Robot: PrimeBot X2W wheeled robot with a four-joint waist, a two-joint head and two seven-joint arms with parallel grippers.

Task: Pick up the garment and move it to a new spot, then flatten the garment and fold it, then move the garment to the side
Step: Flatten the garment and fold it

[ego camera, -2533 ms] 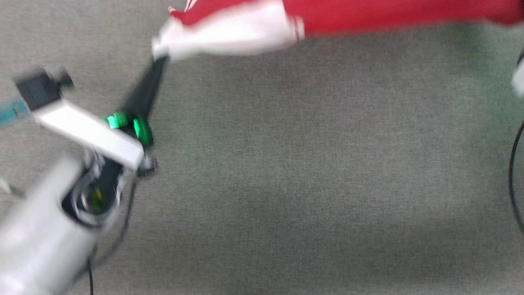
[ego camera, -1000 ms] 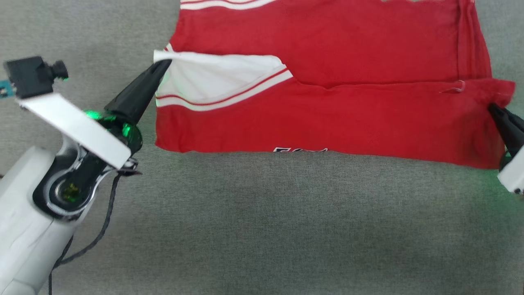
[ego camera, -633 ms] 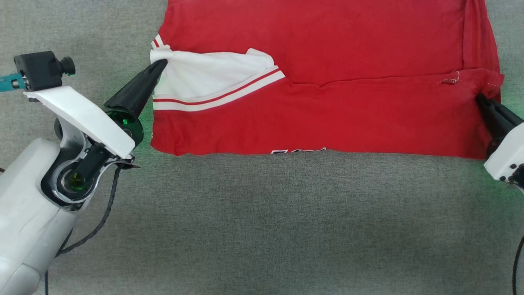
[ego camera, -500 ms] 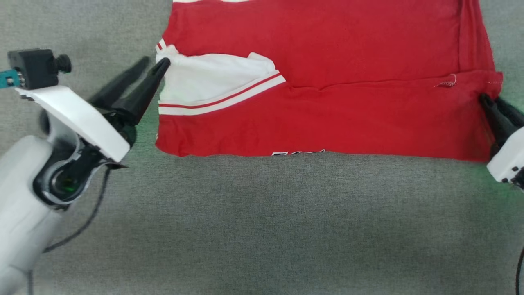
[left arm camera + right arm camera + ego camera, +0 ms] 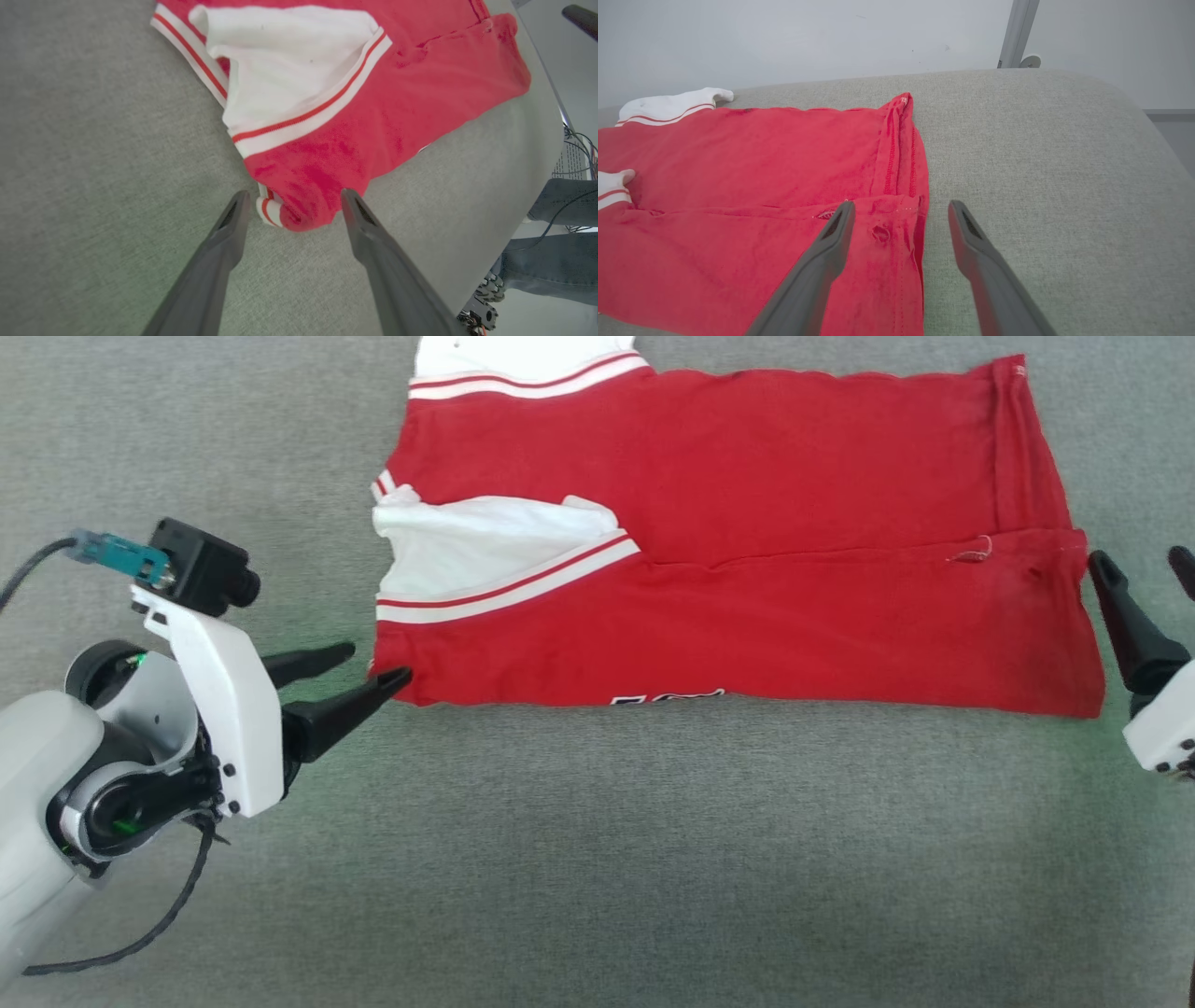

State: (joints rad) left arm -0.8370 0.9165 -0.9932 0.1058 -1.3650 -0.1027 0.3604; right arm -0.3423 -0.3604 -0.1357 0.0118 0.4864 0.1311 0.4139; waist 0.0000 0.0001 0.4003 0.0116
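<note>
The garment (image 5: 747,532), a red jersey T-shirt, lies flat on the grey surface (image 5: 597,859), its near part folded over the rest. One white sleeve (image 5: 485,555) with red-white trim lies on top at the left; another sleeve (image 5: 523,359) shows at the far edge. A sliver of black lettering (image 5: 667,696) peeks out at the near fold. My left gripper (image 5: 373,665) is open, its fingertips at the garment's near left corner (image 5: 299,214), holding nothing. My right gripper (image 5: 1144,560) is open just off the garment's right edge, one finger over the hem (image 5: 896,233) in the right wrist view.
The grey padded surface ends in a rounded edge at the right (image 5: 1134,107), with a pale wall (image 5: 808,37) and a metal post (image 5: 1017,32) behind. A person's legs in jeans (image 5: 556,233) and cables (image 5: 579,158) stand beyond the table's edge.
Both grippers have let go of the garment and stand open. The left gripper dropped from the white sleeve to the near left corner. The camera shifted, so more of the far edge shows.
</note>
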